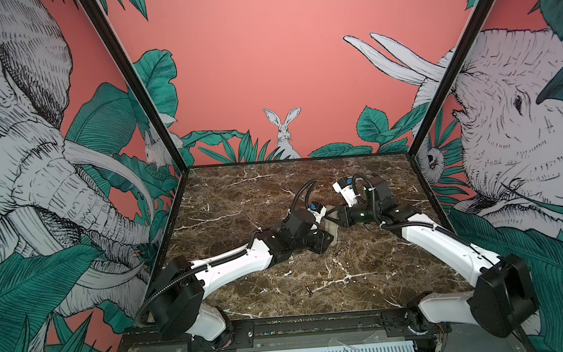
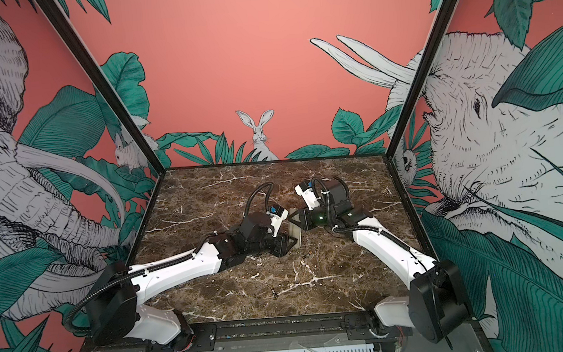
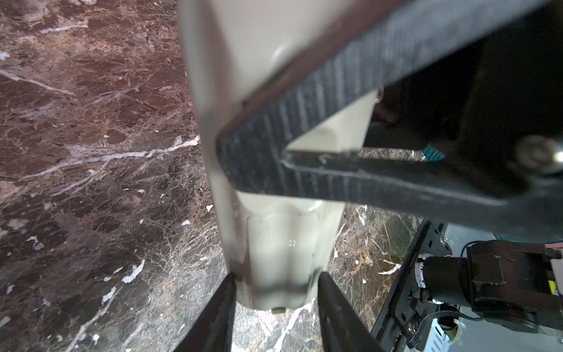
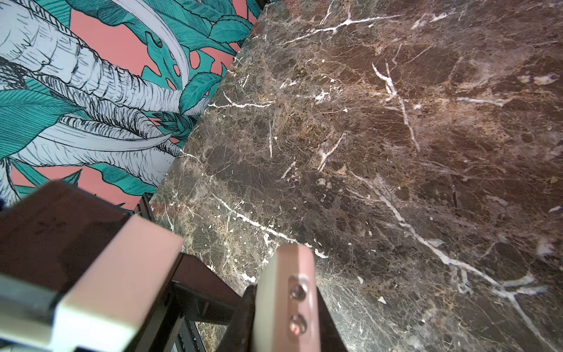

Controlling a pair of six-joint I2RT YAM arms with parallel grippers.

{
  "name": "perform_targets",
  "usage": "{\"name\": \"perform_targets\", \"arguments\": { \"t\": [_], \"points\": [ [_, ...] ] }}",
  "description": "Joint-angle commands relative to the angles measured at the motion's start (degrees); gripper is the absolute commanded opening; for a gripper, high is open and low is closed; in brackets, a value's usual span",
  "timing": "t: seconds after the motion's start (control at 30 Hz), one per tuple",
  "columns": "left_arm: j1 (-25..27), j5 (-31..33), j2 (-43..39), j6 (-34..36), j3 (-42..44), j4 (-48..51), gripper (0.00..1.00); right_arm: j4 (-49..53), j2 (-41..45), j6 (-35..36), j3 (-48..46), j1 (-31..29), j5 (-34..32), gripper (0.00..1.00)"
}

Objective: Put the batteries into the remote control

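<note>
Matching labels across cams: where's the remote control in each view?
In a top view: remote control, mid-table, slightly right of picture centre.
In a top view: remote control, mid-table, near picture centre.
Left wrist: remote control, close up, plain beige back filling the middle.
Right wrist: remote control, end-on, clamped in the right hand.
Shared landmark: white-veined brown marble tabletop, in all four.

Bright even light, blurred wrist-view foregrounds
</note>
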State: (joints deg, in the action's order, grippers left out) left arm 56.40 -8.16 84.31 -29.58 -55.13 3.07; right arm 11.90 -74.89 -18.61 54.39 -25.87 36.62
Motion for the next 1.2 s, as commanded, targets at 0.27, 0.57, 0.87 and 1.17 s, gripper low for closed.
{"name": "perform_targets", "arguments": {
  "t": [0.27,0.57,0.87,1.17],
  "points": [
    [-0.24,-0.45,0.33,-0.91,-1.47,-0.58,0.35,-1.30,-0.01,0.69,2.12,-0.25,-0.28,0.00],
    [-0.25,-0.36,0.36,-0.91,-1.66,-0.34,0.27,-1.26,-0.02,0.84,2.01,-0.30,-0.75,0.00],
    [-0.24,-0.03,0.29,-0.91,-1.56,-0.17,0.24,-1.05,-0.18,1.05,2.30,-0.28,-1.33,0.00],
    [-0.24,0.73,-0.06,-0.83,-1.37,0.62,0.22,-0.95,-0.10,1.17,2.61,-0.24,-2.65,0.00]
  ]
}}
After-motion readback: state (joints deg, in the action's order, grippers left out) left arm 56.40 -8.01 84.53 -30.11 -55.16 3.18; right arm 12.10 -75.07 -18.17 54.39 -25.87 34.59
